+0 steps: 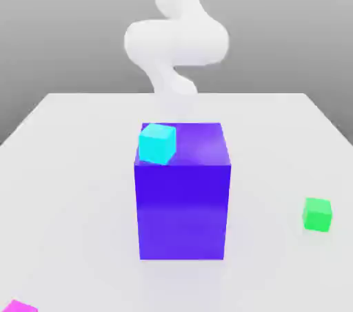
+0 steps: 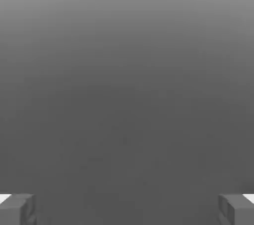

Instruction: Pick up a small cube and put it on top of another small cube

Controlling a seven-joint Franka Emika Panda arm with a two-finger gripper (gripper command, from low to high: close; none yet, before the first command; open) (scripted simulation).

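Tool (image 2: 127, 210) stands wide open in the hand view, its two fingertips (image 2: 19, 210) set far apart at the two sides of that picture, with nothing held between them and nothing touching them; the space between shows plain grey.

In the exterior view, the white robot arm (image 1: 176, 40) comes down from the top centre of the frame and ends behind a large blue-purple block (image 1: 182, 211) in the middle. The magenta cube (image 1: 20, 306) lies at the bottom left corner of the frame, partly cut off by the lower edge, well apart from the arm and on the arm's far side of the block, toward the viewer. The bright green cube (image 1: 317, 215) rests on the white tabletop (image 1: 76, 186) at the right of the frame, below mid-height, apart from the block. The cyan cube (image 1: 157, 144) sits on top of the block, at the left of its upper face, turned slightly.
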